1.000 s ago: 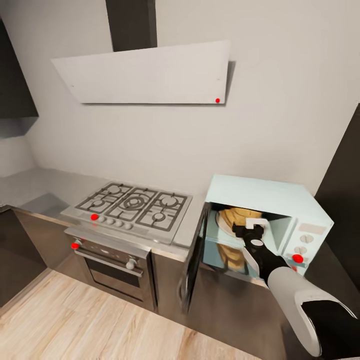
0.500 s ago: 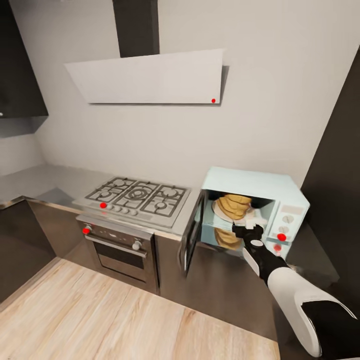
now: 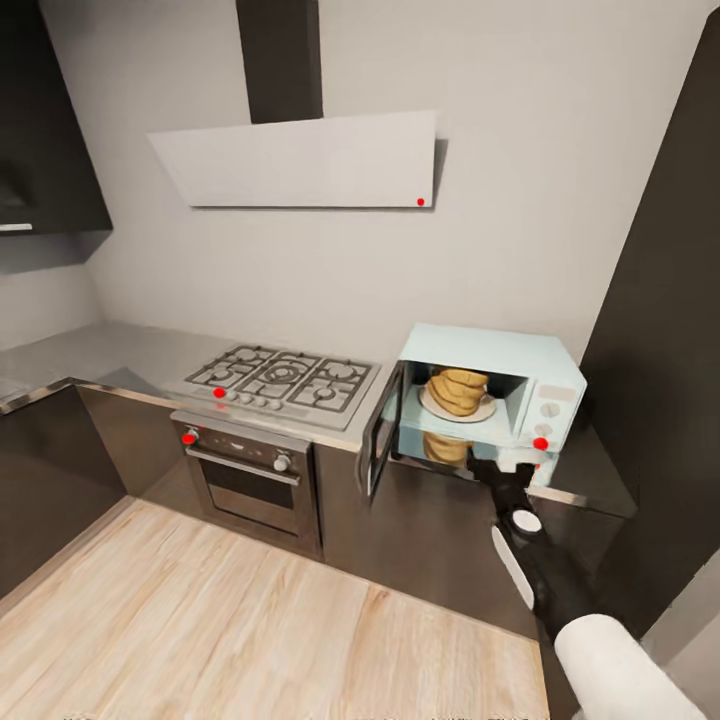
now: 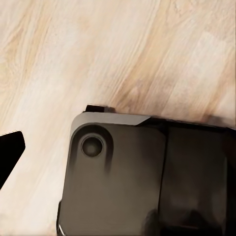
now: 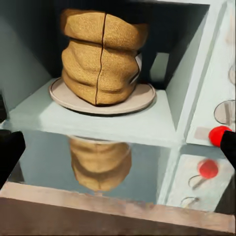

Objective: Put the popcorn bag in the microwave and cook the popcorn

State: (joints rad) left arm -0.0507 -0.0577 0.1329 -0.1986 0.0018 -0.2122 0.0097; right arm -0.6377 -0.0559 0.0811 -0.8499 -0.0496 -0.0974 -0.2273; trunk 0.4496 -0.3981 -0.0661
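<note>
Now your right gripper (image 3: 497, 466) has its jaws wide and empty, just outside the microwave (image 3: 490, 392). At 12 o'clock the popcorn bag (image 5: 102, 57) stands upright on the plate (image 5: 101, 100); swing the door (image 3: 378, 440) shut next.

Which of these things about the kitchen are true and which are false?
1. The popcorn bag stands on the round plate inside the microwave. True.
2. The microwave door is shut. False: it hangs open.
3. The right pincer holds the bag. False: it is open, outside the microwave, apart from the bag.
4. The gas hob sits to the left of the microwave in the head view. True.
5. The bag lies flat on its side. False: it stands upright.
</note>
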